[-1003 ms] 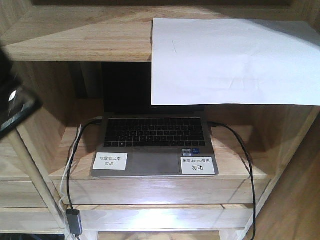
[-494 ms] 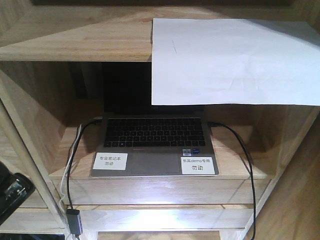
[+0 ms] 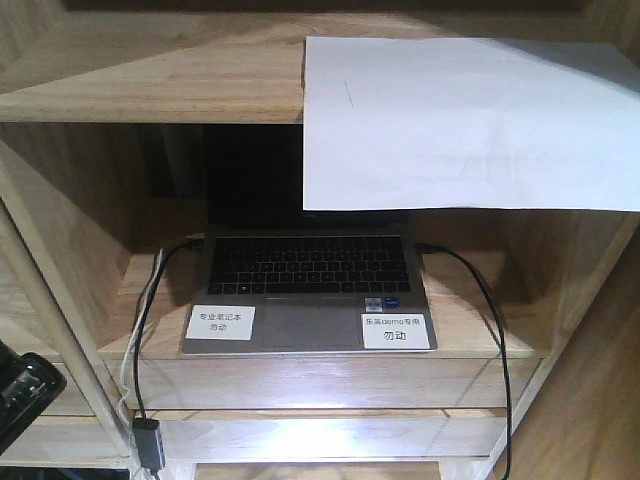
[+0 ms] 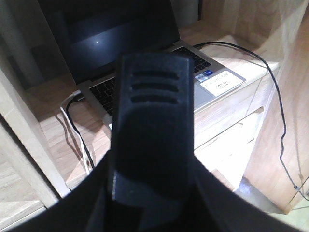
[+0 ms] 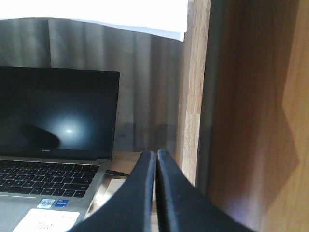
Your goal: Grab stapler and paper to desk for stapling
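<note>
White paper (image 3: 470, 120), one sheet, lies on the top shelf (image 3: 150, 70), overhanging one open laptop (image 3: 305, 290). Its two labels (image 3: 220, 321) read 专业笔记本 勿动 and 乐高demo专用 勿动. The left gripper (image 4: 154, 72) has dropped low since a second ago, its spread unclear. The right gripper (image 5: 156, 153) is pinched closed, empty.

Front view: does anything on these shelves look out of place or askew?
Yes. The paper sticks out past the front edge of the upper shelf, overhanging the compartment below and hiding part of the laptop screen. Nothing else stands out.
</note>
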Tool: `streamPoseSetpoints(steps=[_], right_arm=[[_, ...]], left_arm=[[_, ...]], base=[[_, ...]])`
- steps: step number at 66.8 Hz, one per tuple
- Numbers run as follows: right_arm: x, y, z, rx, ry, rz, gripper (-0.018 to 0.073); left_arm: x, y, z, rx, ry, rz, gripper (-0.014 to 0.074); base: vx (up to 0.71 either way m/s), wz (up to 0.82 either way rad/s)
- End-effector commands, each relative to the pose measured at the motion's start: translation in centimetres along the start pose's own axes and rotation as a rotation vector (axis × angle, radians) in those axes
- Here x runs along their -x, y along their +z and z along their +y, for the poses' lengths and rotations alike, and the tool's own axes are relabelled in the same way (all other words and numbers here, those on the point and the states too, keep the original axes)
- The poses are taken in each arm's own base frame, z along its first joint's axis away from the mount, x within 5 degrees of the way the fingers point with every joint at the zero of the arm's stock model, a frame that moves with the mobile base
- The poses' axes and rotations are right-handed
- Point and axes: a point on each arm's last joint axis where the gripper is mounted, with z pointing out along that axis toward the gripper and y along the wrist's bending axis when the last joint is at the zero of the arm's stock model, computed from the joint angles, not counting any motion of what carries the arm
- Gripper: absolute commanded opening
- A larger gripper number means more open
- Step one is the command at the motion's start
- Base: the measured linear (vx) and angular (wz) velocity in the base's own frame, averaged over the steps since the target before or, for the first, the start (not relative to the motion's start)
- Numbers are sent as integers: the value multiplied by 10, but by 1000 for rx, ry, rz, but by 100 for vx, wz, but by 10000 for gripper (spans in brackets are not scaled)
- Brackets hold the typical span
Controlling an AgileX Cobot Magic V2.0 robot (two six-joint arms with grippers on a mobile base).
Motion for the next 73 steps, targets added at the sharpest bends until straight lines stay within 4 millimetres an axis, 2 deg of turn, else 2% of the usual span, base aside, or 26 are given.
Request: streamPoseSetpoints(steps=[1,50,55,68,73], right_arm=[[6,-1,0,0,-3,-82,-9],[6,-1,0,0,13,-82,-9],[7,-1,0,5,101,-93,-9],[10,-2,1,55,686,-117,-9],[9,-2,2,65,814,-102,-9]], left_arm=[[18,-5,1,3,-10,-138,-7],[18,-5,1,3,-10,-138,-7],[18,-5,1,3,-10,-138,-7],[18,-5,1,3,-10,-138,-7],[18,-5,1,3,-10,-138,-7]], base=[[0,0],[0,0],[0,0],[0,0],[0,0]])
